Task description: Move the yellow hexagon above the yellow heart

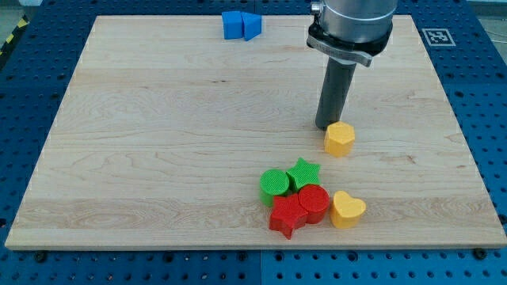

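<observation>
The yellow hexagon point(340, 138) lies right of the board's middle. My tip point(326, 127) touches or nearly touches its upper-left side. The yellow heart point(347, 210) lies lower down, near the view's bottom, slightly to the right of the hexagon. The hexagon stands above the heart with a gap of bare wood between them.
A cluster sits left of the heart: a green cylinder point(274, 184), a green star point(303, 172), a red cylinder point(314, 203) and a red star point(287, 215). Two blue blocks point(240, 25) sit at the board's top edge. The wooden board point(158, 142) lies on a blue perforated table.
</observation>
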